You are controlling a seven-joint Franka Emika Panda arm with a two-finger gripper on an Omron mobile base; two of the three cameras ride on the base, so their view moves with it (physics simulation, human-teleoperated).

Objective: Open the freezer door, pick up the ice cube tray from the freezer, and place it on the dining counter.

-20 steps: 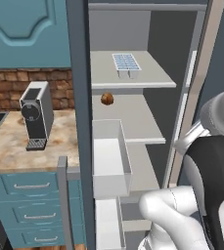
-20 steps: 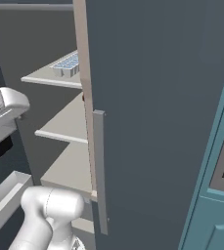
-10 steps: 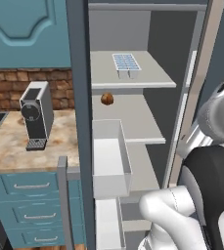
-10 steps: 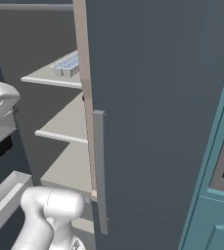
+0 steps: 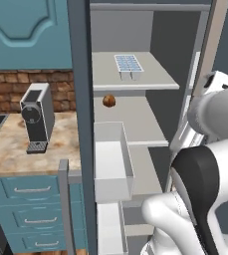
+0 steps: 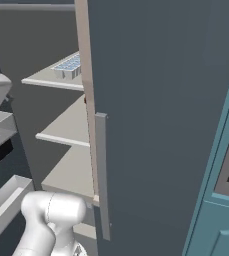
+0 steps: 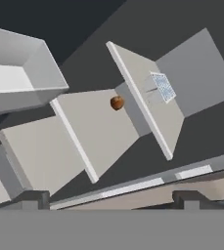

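the freezer door (image 6: pixel 161 125) is standing open; the arm is swinging further in toward the ice cube tray (image 5: pixel 129 64), gripper (image 7: pixel 111 200) jaws spread wide, nothing held.

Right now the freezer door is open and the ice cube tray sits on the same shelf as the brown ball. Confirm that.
Not quite. The freezer door is open, but the ice cube tray sits on the shelf above the brown ball, as the left base view shows.

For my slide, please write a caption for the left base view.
Open freezer: ice cube tray on upper shelf, small brown ball one shelf below.
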